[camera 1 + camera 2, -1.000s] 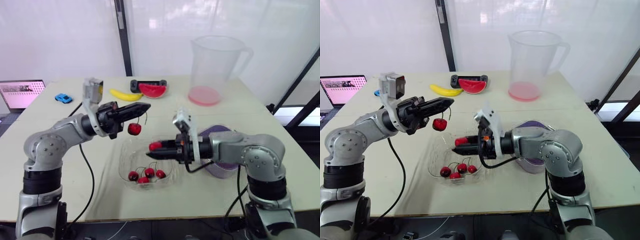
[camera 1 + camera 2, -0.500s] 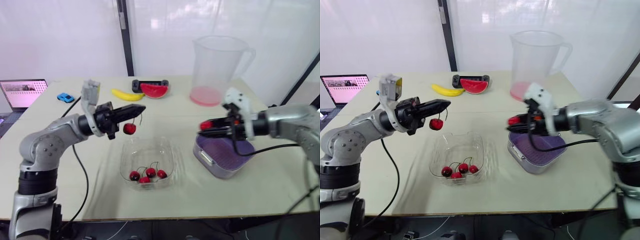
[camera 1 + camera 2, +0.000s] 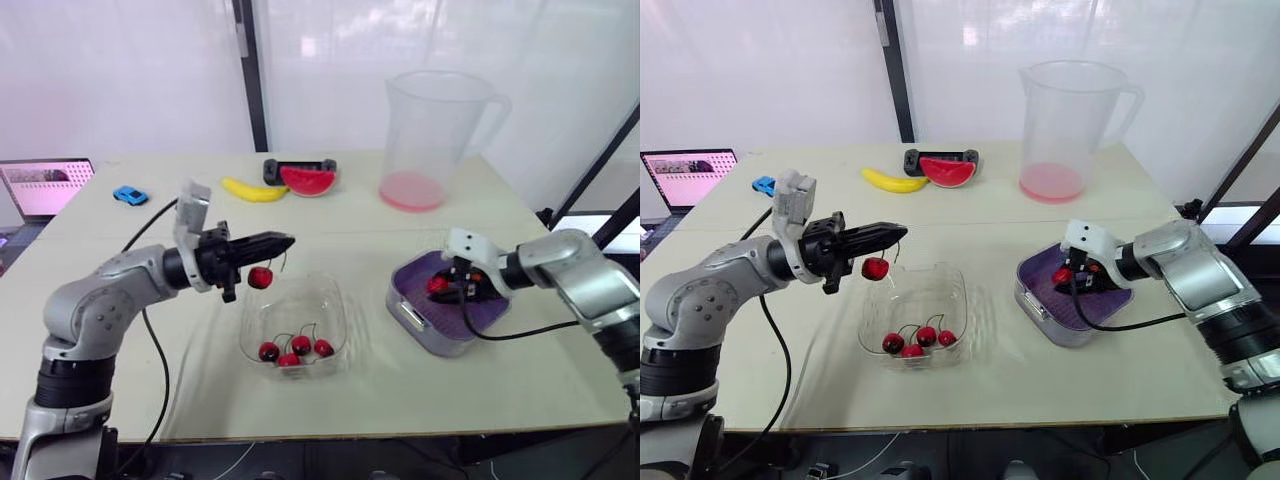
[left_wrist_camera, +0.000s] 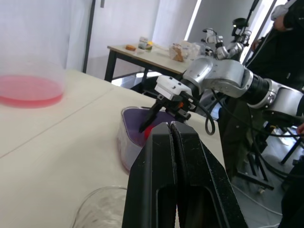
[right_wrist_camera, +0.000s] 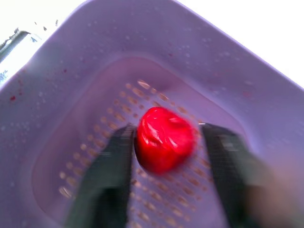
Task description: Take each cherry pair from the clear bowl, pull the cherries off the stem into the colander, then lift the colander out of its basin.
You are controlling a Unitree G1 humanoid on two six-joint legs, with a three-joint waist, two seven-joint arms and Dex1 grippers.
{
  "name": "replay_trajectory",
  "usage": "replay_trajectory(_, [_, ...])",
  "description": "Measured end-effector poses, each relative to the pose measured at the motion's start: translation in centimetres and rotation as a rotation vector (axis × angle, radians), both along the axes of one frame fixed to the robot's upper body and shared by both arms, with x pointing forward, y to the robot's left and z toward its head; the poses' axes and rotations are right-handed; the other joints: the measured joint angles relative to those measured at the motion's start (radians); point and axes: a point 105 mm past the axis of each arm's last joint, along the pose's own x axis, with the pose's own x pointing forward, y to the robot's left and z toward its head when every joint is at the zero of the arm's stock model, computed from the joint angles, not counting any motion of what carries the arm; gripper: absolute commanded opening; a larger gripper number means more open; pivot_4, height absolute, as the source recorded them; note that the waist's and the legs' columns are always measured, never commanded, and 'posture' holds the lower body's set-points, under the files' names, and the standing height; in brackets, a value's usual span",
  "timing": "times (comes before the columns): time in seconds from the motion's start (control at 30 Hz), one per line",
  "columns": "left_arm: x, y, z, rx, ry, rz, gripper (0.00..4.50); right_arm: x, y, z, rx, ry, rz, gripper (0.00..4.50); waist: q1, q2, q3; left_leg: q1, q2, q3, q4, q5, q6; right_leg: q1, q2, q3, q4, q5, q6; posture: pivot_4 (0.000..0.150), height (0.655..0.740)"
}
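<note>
My left gripper is shut on a thin stem, and one red cherry hangs from it over the far left rim of the clear bowl. Several cherries on stems lie in the bowl's near part. To the right stands the purple colander in its plastic basin. My right gripper reaches down inside the colander. In the right wrist view a loose red cherry sits between its fingers, just above the perforated floor. The left wrist view shows its own fingers pressed together.
A big clear pitcher with a pink base stands at the back right. A banana, a watermelon slice, a blue toy car and a laptop lie along the far left.
My right gripper carried its cherry from over the bowl to the right and down into the colander. The left gripper sank slightly, still holding the stem with one cherry.
</note>
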Motion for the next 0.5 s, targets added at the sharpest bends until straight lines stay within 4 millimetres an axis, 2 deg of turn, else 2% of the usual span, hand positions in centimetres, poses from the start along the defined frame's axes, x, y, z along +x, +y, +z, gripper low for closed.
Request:
replay_trajectory(0.03, [0.0, 0.0, 0.0, -0.002, 0.001, 0.003, 0.0, 0.0, -0.1, 0.2, 0.004, -0.004, -0.003, 4.33, 0.0, 0.0, 0.0, 0.0, 0.0, 0.0, 0.0, 0.0, 0.0, 0.0, 0.0, 0.0, 0.0, 0.0, 0.0, 0.15, 0.74])
replay_trajectory(0.07, [0.1, 0.0, 0.0, -0.004, 0.002, 0.007, 0.0, 0.0, -0.1, 0.5, 0.01, -0.004, -0.004, 4.43, 0.0, 0.0, 0.0, 0.0, 0.0, 0.0, 0.0, 0.0, 0.0, 0.0, 0.0, 0.0, 0.0, 0.0, 0.0, 0.15, 0.74])
replay_trajectory(0.2, [0.1, 0.0, 0.3, -0.025, 0.005, 0.012, 0.0, -0.4, -0.1, 1.9, 0.086, 0.015, -0.013, 4.43, 0.0, 0.0, 0.0, 0.0, 0.0, 0.0, 0.0, 0.0, 0.0, 0.0, 0.0, 0.0, 0.0, 0.0, 0.0, 0.15, 0.74])
replay_trajectory(0.3, [0.3, -0.4, 1.3, -0.063, -0.01, 0.005, 0.0, -1.6, 0.8, 5.0, 0.248, 0.023, 0.017, 4.43, 0.005, 0.0, 0.0, 0.0, 0.0, 0.0, 0.0, 0.0, 0.001, 0.0, 0.0, 0.0, 0.0, 0.0, 0.0, 0.15, 0.74])
replay_trajectory(0.4, [0.4, -0.7, 2.3, -0.098, -0.028, -0.001, 0.0, -3.1, 3.5, 8.0, 0.454, 0.031, 0.101, 4.43, 0.006, 0.0, 0.0, 0.0, 0.0, 0.0, 0.0, 0.0, 0.001, 0.0, 0.001, 0.0, 0.0, 0.0, 0.0, 0.15, 0.74])
replay_trajectory(0.43, [0.5, -0.7, 2.4, -0.1, -0.029, 0.0, 0.0, -3.5, 5.1, 8.9, 0.555, 0.035, 0.146, 4.43, 0.001, -0.001, 0.0, 0.0, 0.0, 0.0, 0.0, 0.0, 0.001, 0.001, 0.001, 0.0, 0.0, 0.0, 0.0, 0.15, 0.74])
replay_trajectory(0.5, [0.6, -1.0, 2.5, -0.111, -0.025, -0.011, 0.0, -4.4, 7.9, 9.2, 0.664, 0.069, 0.229, 4.43, -0.001, -0.001, 0.0, 0.0, 0.0, -0.001, 0.0, 0.0, 0.0, 0.001, 0.001, -0.001, 0.0, 0.0, 0.0, 0.15, 0.74])
